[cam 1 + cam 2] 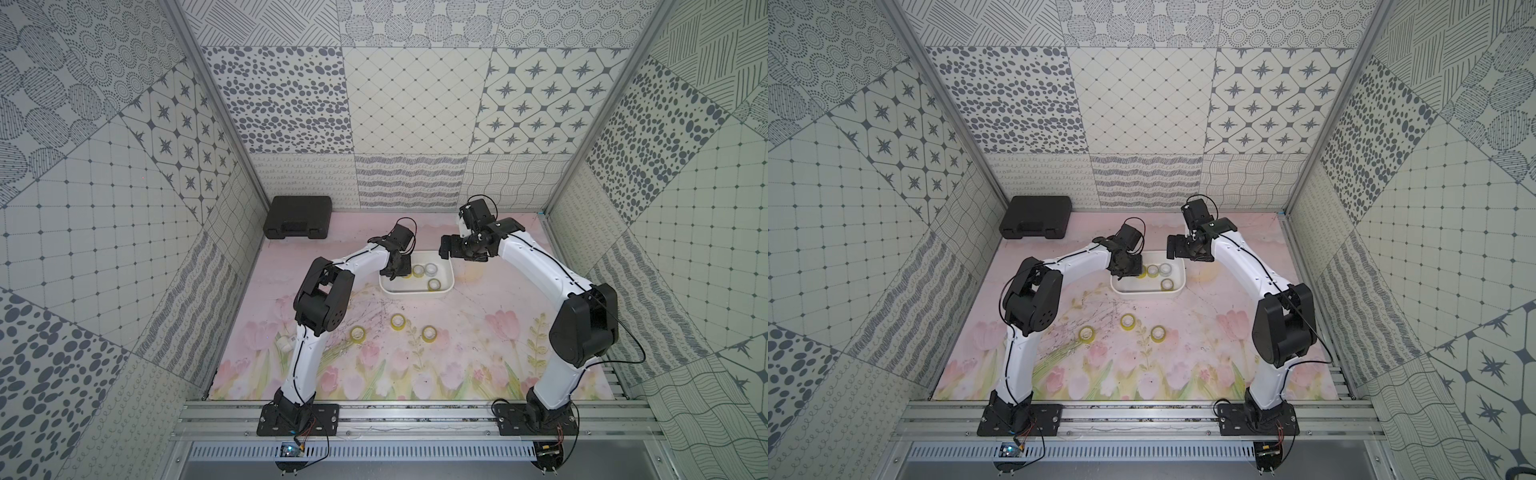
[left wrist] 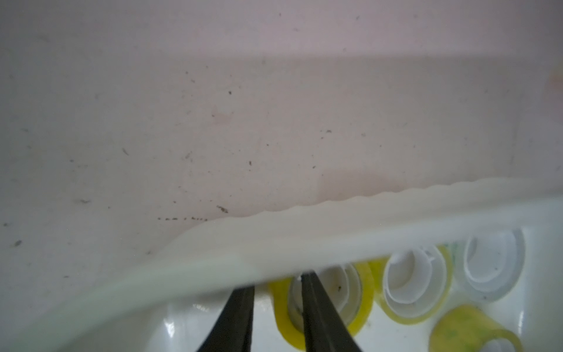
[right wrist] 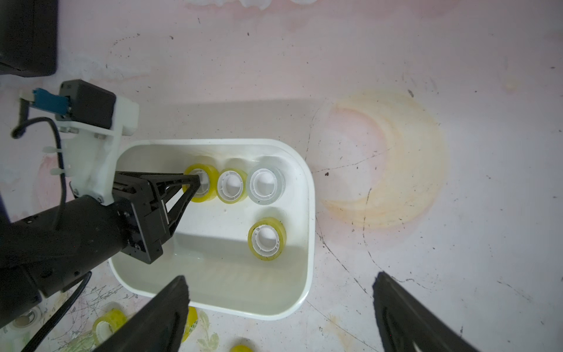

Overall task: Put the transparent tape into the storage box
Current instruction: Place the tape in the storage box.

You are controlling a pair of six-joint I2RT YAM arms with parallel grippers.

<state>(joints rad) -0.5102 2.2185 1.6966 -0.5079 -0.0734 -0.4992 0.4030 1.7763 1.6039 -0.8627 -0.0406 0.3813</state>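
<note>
The white storage box (image 1: 415, 293) (image 1: 1148, 293) sits mid-table and holds several rings of transparent tape. Three stand in a row, yellow (image 3: 202, 183), yellow (image 3: 232, 185) and colourless (image 3: 265, 184), and another yellow one (image 3: 267, 238) lies apart. My left gripper (image 2: 278, 282) (image 3: 195, 183) reaches into the box, open. One finger (image 2: 313, 304) is inside the end ring's core; the other stands clear of its wall. Three yellow rings (image 1: 358, 333) (image 1: 398, 322) (image 1: 429, 333) lie on the mat in front. My right gripper (image 3: 280, 278) (image 1: 449, 249) hovers open above the box's far side, empty.
A black hard case (image 1: 298, 223) (image 1: 1036, 217) lies at the back left against the wall. A small whitish ring (image 1: 284, 344) rests beside the left arm. Patterned walls close in three sides, and the arm bases stand on the front rail.
</note>
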